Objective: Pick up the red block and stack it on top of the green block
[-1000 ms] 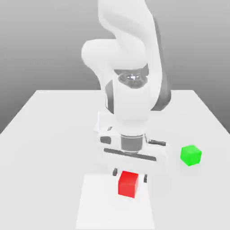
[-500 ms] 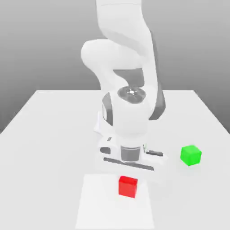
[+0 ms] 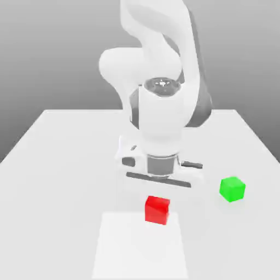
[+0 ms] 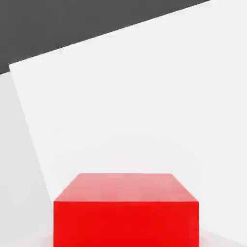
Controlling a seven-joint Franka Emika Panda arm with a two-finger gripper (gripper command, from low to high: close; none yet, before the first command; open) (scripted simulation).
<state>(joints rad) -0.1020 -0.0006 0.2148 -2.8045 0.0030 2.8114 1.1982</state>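
Observation:
The red block (image 3: pixel 157 210) hangs just under the white hand of the arm, lifted a little off the table. My gripper (image 3: pixel 158 201) is shut on the red block, and the cube covers the fingertips from this side. In the hand view the red block (image 4: pixel 126 212) sits very close, with white table behind it. The green block (image 3: pixel 232 189) rests on the table toward the exterior view's right, apart from the gripper and a little farther back than the red cube.
The white table (image 3: pixel 65 164) stretches wide around the arm. A paler rectangular patch (image 3: pixel 139 246) lies on it at the front, just below the red block. The arm's bulky white links (image 3: pixel 161 120) rise behind the hand.
The gripper dipped low, closed on the red block, and has now risen, carrying the block up off the pale patch. The green block has not moved.

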